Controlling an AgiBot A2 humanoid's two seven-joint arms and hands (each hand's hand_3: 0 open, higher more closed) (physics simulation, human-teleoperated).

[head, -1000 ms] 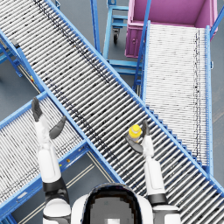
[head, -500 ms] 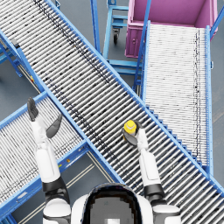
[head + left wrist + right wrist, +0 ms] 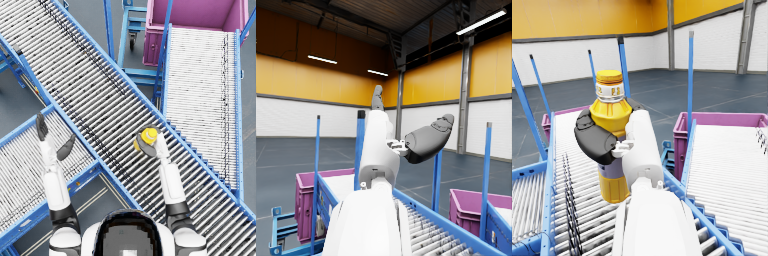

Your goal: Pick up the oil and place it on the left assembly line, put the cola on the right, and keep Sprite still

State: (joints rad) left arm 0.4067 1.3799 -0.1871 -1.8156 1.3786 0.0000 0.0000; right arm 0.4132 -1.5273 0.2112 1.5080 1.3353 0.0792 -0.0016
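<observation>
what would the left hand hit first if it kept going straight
Way looks free: the left hand points into open air above the conveyor. A blue post stands near that line, depth unclear.

Head view: taken from high above, aimed steeply down. Central roller conveyor (image 3: 95,95) shown running diagonally, both arms entering from bottom edge.
Left wrist view: taken along left forearm, aimed near level toward yellow hall wall (image 3: 306,75). Left hand (image 3: 406,142) filmed close, mid-frame.
Right wrist view: taken along right forearm, aimed over rollers. Right hand (image 3: 604,140) and oil bottle (image 3: 609,112) filmed close.
Shared by head and right wrist views: that hand, bottle, purple bin (image 3: 727,125), right conveyor (image 3: 732,170). Left hand shared by head and left wrist views.
</observation>
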